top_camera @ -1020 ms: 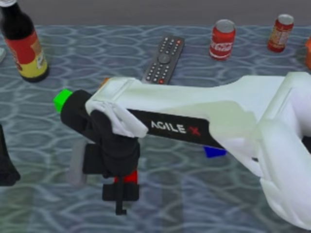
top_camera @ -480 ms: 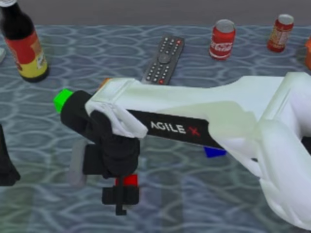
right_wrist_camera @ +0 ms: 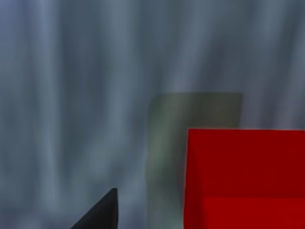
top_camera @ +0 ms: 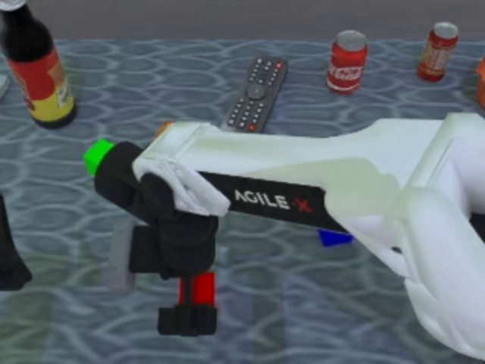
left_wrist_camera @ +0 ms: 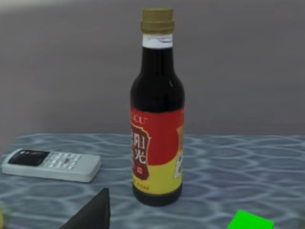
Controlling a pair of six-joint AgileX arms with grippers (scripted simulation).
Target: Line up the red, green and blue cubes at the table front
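Right gripper point(top_camera: 187, 318): reaches across the table point(top_camera: 318, 303) toward its front, fingers pointing down. Whether its jaws pinch anything cannot be told.
Red cube point(top_camera: 198, 288): directly at the right gripper's fingers, partly covered by them in the top view; fills the near corner of the right wrist view point(right_wrist_camera: 245, 176).
Green cube point(top_camera: 96, 155): behind the gripper, toward the table's left, half hidden by the arm's black wrist.
Blue cube point(top_camera: 333, 238): to the right of the jaws, peeking out under the arm.
Left gripper point(top_camera: 9, 258): parked at the left edge.
Containers, all closed: sauce bottle point(top_camera: 36, 64), two red cans point(top_camera: 346, 62) at the back.
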